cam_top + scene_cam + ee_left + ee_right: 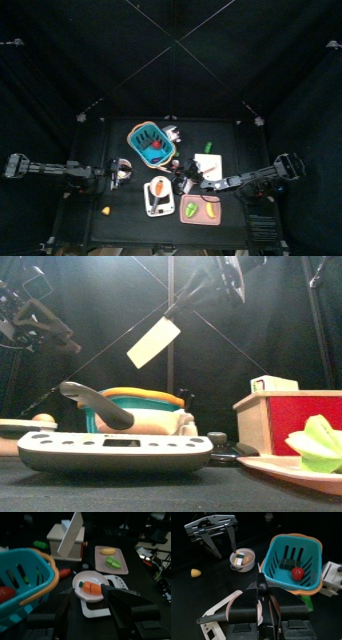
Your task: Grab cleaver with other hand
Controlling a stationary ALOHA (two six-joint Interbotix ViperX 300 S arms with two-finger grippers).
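Note:
The cleaver (154,343), with a pale blade, hangs tilted in the air above the table. It also shows in the top view (206,165) and in the left wrist view (69,534). My right gripper (207,284) is shut on its handle from the side; in the right wrist view the blade (265,592) runs edge-on between the shut jaws. My left gripper (95,609) is open and empty, a little way from the cleaver, over the small bowl. It shows open in the right wrist view (216,532) and at the left in the top view (115,172).
A teal basket with an orange handle (150,140) holds a red item (296,573). A toy stove bearing a pan of food (93,592) stands at the front. A cutting board (198,210), a red and white box (287,416), a small bowl (241,558) and a yellow piece (103,210) lie around.

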